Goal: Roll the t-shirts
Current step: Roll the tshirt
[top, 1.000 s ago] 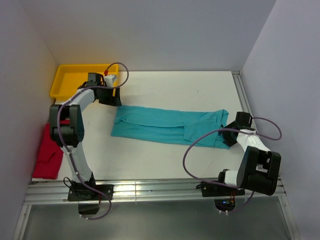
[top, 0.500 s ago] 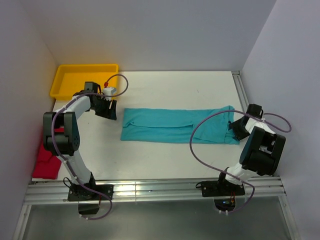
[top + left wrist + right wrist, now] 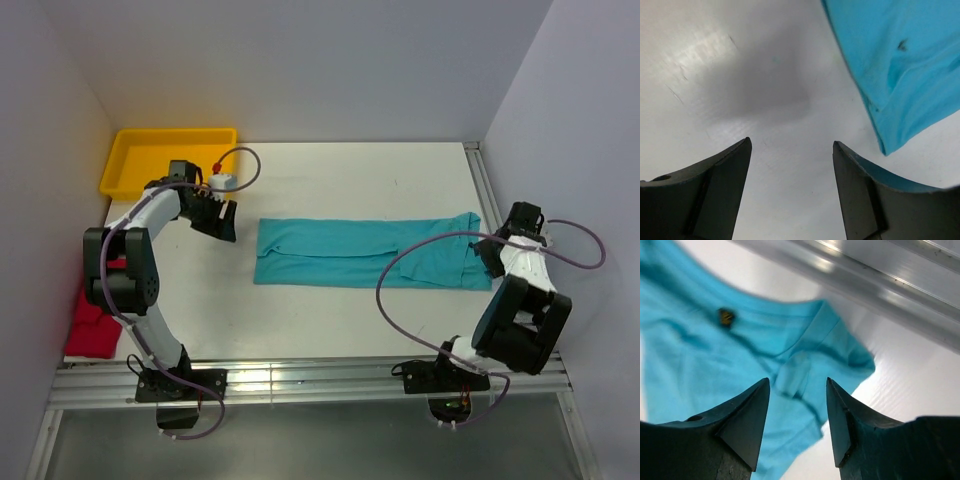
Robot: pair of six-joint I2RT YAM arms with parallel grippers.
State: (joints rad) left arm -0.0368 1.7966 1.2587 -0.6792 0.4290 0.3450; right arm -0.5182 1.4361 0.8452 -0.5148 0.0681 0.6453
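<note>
The teal t-shirt lies flat in a long strip, right of the yellow tray, not rolled yet. The red t-shirt sits in a heap on the tray's near side. The left claw and right claw are apart, holding nothing.

Teal t-shirt flat, red t-shirt bunched

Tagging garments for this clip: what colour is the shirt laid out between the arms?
The t-shirt is plain teal, shown best in the top external view.
</note>
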